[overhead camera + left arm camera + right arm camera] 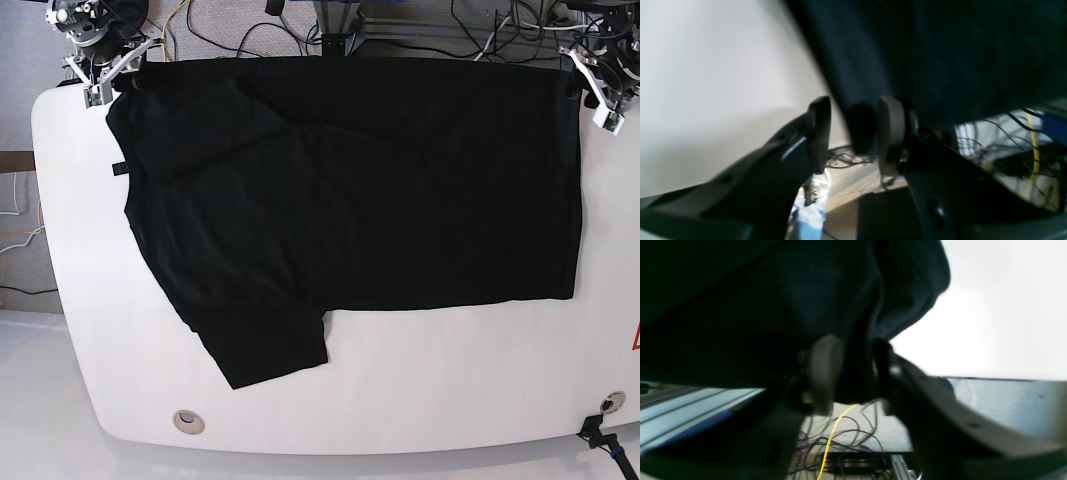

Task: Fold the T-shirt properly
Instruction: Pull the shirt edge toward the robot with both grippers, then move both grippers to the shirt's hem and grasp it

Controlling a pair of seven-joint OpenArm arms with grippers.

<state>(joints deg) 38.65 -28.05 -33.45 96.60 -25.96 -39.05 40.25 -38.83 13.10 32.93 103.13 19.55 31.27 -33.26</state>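
Right now I see the T-shirt point(350, 190) spread plain side up across the white table point(450, 380), its far edge running along the table's far rim. One sleeve point(265, 345) sticks out toward the near left, and the other lies folded over the body at the far left. The cloth is mostly flat, with a diagonal crease near the far left corner.

My left gripper point(590, 80) sits at the far right corner of the shirt. In its wrist view the jaws stand parted, with a fold of black cloth hanging in the gap close against one pad point(891, 130); the other pad stands clear of the cloth.

My right gripper point(112, 72) is at the far left corner. Its wrist view is blurred, but the jaws there are also apart, and a bunch of dark cloth sits between them. I cannot tell whether either pad presses on the fabric.

Beyond the far rim, tangled cables point(230, 30) lie behind the table, a yellow one among them.
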